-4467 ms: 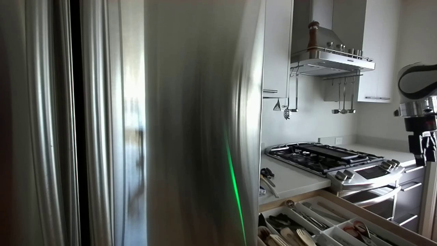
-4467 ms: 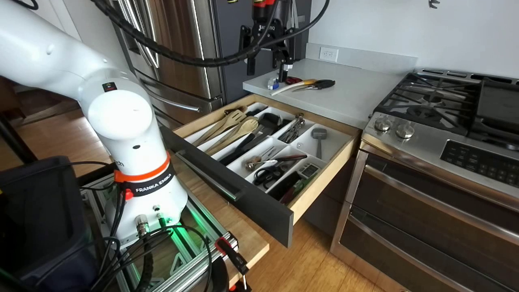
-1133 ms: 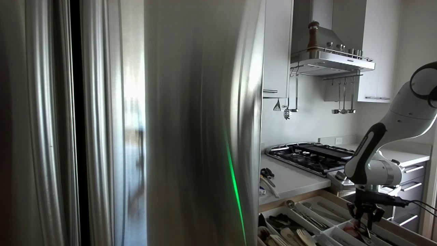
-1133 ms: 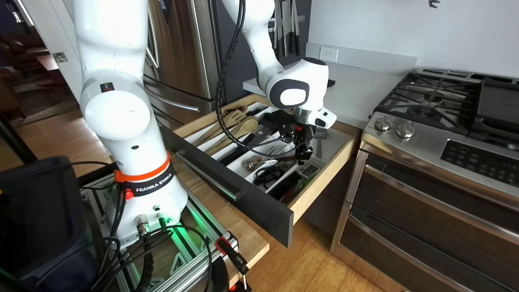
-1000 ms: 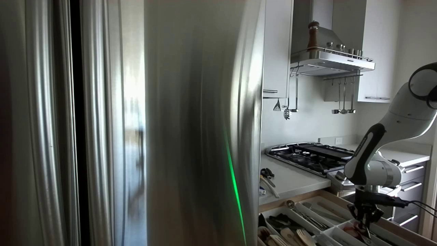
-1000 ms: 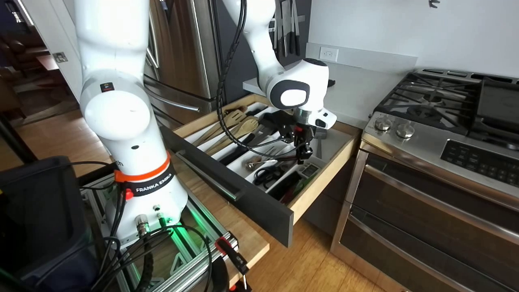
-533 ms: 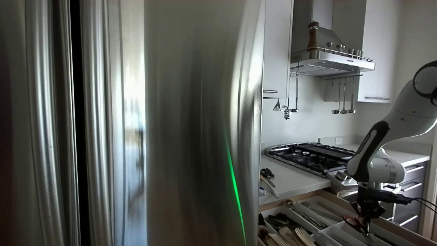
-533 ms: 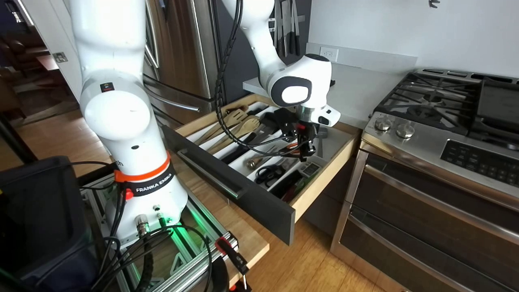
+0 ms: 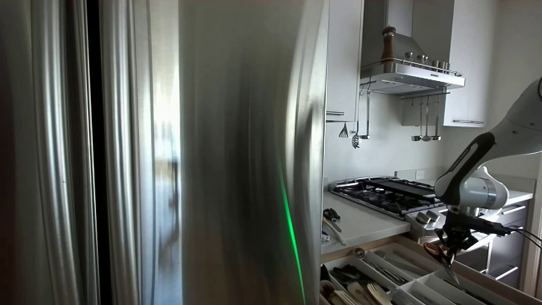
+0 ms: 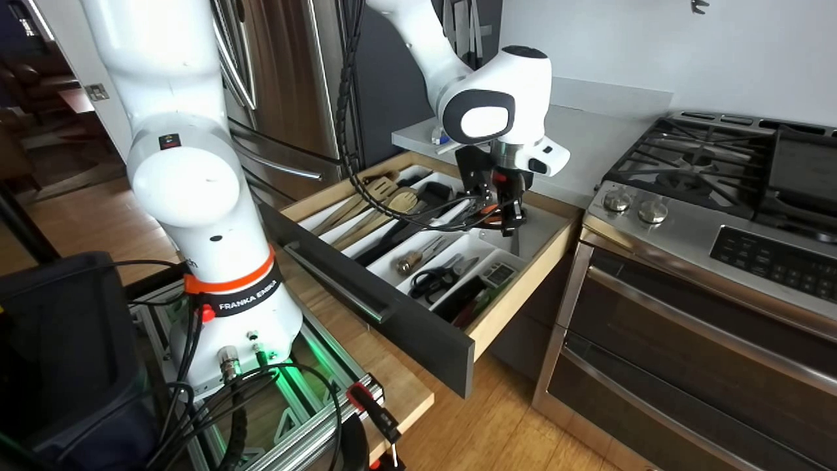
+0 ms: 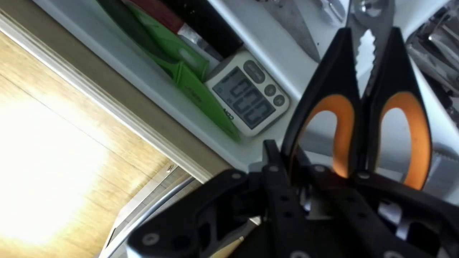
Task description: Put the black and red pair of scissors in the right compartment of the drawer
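Note:
In the wrist view, the black and red pair of scissors (image 11: 331, 77) shows black handles with orange-red loops and a toothed gap. My gripper (image 11: 288, 154) is shut on the rim of one handle loop. An exterior view has the scissors (image 9: 432, 250) hanging tilted from the gripper (image 9: 452, 253), blades pointing down towards the drawer. Most of the scissors are hidden behind the gripper (image 10: 511, 226) in an exterior view, above the back right part of the drawer (image 10: 523, 294). Down the drawer's right side runs a compartment with a white timer (image 11: 247, 93) and a green-handled tool (image 11: 200, 104).
Black-looped scissors (image 10: 428, 282) lie in the compartment left of the timer's. Wooden spoons (image 10: 382, 212) fill the drawer's left side. The stove (image 10: 654, 212) stands right of the drawer, and the counter (image 9: 360, 224) behind it bears a black-handled tool (image 9: 332, 214).
My gripper has closed on the scissors' handle and risen from the drawer with them. It has overall moved down and to the left in an exterior view.

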